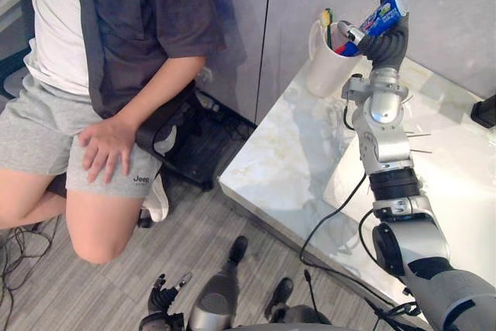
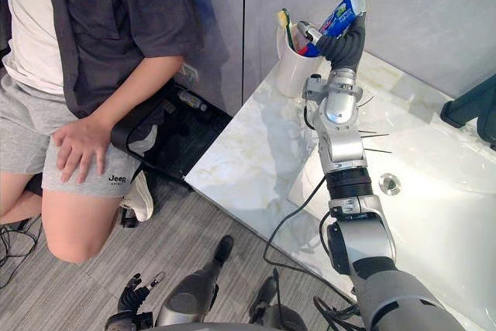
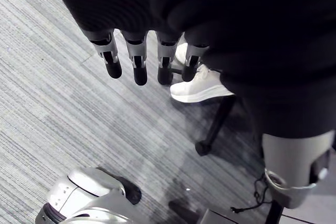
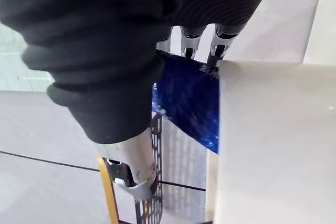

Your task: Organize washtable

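Person [image 1: 116,52] sits left of table [image 1: 287,153]. Left hand [image 3: 139,61] hangs low over floor [image 3: 52,108], fingers loose, empty. White cup [image 1: 329,63] with toothbrush [image 1: 327,25] stands near table's edge. Blue toothpaste tube [image 1: 384,15] is between right hand's open fingers, cap end at cup's mouth. Risk: tube catches rim or toothbrush and tips cup off edge; tube drops outside cup.
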You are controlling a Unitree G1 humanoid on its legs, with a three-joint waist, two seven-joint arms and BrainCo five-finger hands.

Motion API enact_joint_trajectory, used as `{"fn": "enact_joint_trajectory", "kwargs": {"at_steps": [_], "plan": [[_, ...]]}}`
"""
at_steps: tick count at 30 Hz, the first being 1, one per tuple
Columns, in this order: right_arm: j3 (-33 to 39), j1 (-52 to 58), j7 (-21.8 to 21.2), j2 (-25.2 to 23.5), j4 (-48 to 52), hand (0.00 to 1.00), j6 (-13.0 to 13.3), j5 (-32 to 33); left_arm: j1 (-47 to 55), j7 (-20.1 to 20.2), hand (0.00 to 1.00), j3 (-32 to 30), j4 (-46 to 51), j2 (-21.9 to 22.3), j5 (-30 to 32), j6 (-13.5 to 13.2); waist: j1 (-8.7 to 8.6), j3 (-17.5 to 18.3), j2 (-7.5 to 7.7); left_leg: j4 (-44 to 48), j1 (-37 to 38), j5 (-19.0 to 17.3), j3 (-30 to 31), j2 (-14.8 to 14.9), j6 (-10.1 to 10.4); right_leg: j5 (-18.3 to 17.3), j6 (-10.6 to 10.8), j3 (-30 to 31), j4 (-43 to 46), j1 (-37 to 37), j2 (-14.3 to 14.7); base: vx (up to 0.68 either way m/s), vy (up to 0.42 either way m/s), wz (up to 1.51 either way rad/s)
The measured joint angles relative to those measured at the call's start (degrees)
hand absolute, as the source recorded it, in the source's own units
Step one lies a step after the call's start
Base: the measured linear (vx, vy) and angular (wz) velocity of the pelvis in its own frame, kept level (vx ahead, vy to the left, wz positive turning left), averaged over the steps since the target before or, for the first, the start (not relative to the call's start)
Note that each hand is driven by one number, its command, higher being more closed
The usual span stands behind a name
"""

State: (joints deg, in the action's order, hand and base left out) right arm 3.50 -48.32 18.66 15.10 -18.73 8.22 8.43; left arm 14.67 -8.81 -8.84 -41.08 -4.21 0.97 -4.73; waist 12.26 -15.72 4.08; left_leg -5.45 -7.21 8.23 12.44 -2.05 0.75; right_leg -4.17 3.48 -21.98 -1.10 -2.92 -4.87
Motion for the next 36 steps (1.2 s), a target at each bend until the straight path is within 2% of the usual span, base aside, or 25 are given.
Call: {"fn": "enact_joint_trajectory", "kwargs": {"at_steps": [6, 12, 14, 16, 18, 21, 24, 27, 30, 31, 32, 33, 35, 36], "plan": [[0.7, 0.5, -0.4, 3.1, 4.1, 0.00, 0.1, 0.1, 0.1, 0.4, 0.00, 0.0, -0.3, -0.2, 0.5, 0.5, -0.87, 0.3, 0.03, 0.0, 1.1, 0.0, -0.5, 0.0, 0.0, 0.0, 0.0, 0.3, -0.1, -0.9, -0.1, -0.01, 0.004, -0.02], [1.0, 0.5, -1.5, 8.9, 8.8, 0.00, 0.9, 0.2, 0.1, 1.4, 0.00, 0.0, -2.6, -0.6, 2.0, 0.6, -2.32, 3.2, -0.07, 0.0, 1.5, -0.1, -1.9, 0.3, 0.0, 0.1, 0.1, 1.8, -0.1, -0.8, 0.0, -0.03, 0.008, -0.11], [1.3, 0.6, -1.5, 11.8, 10.7, 0.00, 1.6, 0.5, 0.1, 1.4, 0.00, -0.3, -3.0, -0.7, 2.0, 0.6, -3.52, 4.1, -0.04, 0.0, 1.8, -0.1, -2.3, 0.5, 0.0, 0.1, 0.1, 2.0, -0.1, -0.9, 0.0, -0.04, 0.004, -0.07], [2.5, 2.4, -1.7, 14.6, 14.5, 0.00, 2.3, 0.5, 0.1, 1.4, 0.00, -0.4, -3.5, -1.0, 2.0, 0.6, -3.94, 5.0, 0.01, 0.0, 1.8, -0.1, -2.4, 0.5, 0.0, 0.2, 0.1, 2.2, -0.1, -0.8, 0.1, -0.01, 0.002, -0.02], [7.8, 6.5, -2.3, 17.6, 20.2, 0.00, 3.5, 0.2, 0.1, 1.4, 0.00, -0.8, -4.2, -1.1, 2.0, 0.6, -4.67, 5.7, 0.16, -0.1, 2.1, -0.1, -2.5, 0.5, 0.0, 0.2, 0.1, 2.3, -0.1, -0.7, 0.1, -0.02, 0.002, -0.01], [15.8, 12.7, -2.3, 18.5, 25.1, 0.00, 5.0, -0.2, 0.3, 1.4, 0.00, -1.1, -4.5, -1.2, 2.0, 0.7, -5.66, 6.8, 0.55, -0.1, 2.4, -0.3, -3.6, 0.7, 0.0, 0.3, 0.2, 3.3, -0.1, -0.6, 0.1, -0.01, 0.009, -0.17], [28.8, 20.9, -1.4, 18.5, 28.4, 0.00, 5.9, -1.8, 0.4, 1.4, 0.00, -3.3, -4.6, -1.0, 2.2, 0.8, -8.19, 8.0, 1.09, -0.1, 3.0, -0.6, -5.3, 0.9, -0.1, 0.4, 0.2, 5.0, -0.2, -0.4, 0.1, -0.02, 0.012, -0.33], [42.3, 30.8, 1.4, 18.3, 29.2, 0.00, 7.0, -2.3, 0.5, 1.4, 0.00, -5.3, -6.0, -0.6, 3.2, 0.8, -10.70, 10.3, 1.20, -0.4, 2.9, -1.1, -7.3, 1.1, -0.1, 0.5, 0.4, 6.7, -0.2, 0.6, 0.0, 0.00, 0.007, -0.33], [49.6, 39.5, 3.8, 15.0, 29.2, 0.00, 7.1, -2.9, 0.7, 1.4, 0.00, -5.8, -6.9, -0.4, 3.8, 1.1, -13.34, 12.3, 0.94, -0.4, 3.3, -1.7, -8.9, 1.4, -0.2, 0.6, 0.6, 8.7, -0.3, 1.2, 0.0, 0.03, 0.000, -0.43], [51.4, 44.7, 4.6, 11.4, 29.1, 0.00, 7.0, -3.8, 0.6, 1.5, 0.00, -6.8, -6.9, 0.1, 4.2, 1.1, -14.58, 13.0, 0.85, -0.4, 3.7, -2.1, -9.9, 1.6, -0.1, 0.6, 0.6, 9.7, -0.3, 1.2, 0.1, 0.03, -0.010, -0.33], [51.9, 47.0, 4.9, 9.6, 29.1, 0.00, 6.9, -4.3, 0.5, 1.5, 0.00, -7.2, -6.9, 0.4, 4.3, 1.1, -14.93, 13.3, 0.80, -0.4, 3.9, -2.2, -10.4, 1.7, -0.1, 0.5, 0.6, 9.9, -0.3, 1.2, 0.1, 0.02, -0.012, -0.36], [52.1, 50.8, 5.3, 6.6, 29.2, 0.00, 6.2, -4.9, 0.2, 1.4, 0.00, -7.7, -6.7, 0.8, 4.3, 1.1, -15.08, 13.7, 0.76, -0.4, 4.2, -2.4, -11.1, 1.9, 0.0, 0.4, 0.8, 10.2, -0.4, 1.2, 0.1, 0.02, -0.017, -0.25], [51.6, 59.0, 5.7, -3.0, 29.2, 0.00, 3.2, -6.9, -0.7, 1.3, 0.00, -9.7, -6.1, 3.0, 4.3, 1.2, -15.91, 14.7, 0.36, -0.1, 4.4, -2.6, -12.0, 2.2, 0.1, 0.4, 0.8, 10.2, -0.6, 1.1, 0.2, 0.03, -0.017, -0.17], [51.0, 60.5, 6.1, -5.3, 29.2, 0.00, 2.3, -6.9, -0.7, 1.3, 0.00, -9.8, -6.0, 3.5, 4.3, 1.2, -16.12, 14.8, 0.21, -0.1, 4.6, -2.6, -12.3, 2.2, 0.1, 0.4, 0.8, 10.3, -0.6, 1.1, 0.1, 0.01, -0.006, -0.19]]}}
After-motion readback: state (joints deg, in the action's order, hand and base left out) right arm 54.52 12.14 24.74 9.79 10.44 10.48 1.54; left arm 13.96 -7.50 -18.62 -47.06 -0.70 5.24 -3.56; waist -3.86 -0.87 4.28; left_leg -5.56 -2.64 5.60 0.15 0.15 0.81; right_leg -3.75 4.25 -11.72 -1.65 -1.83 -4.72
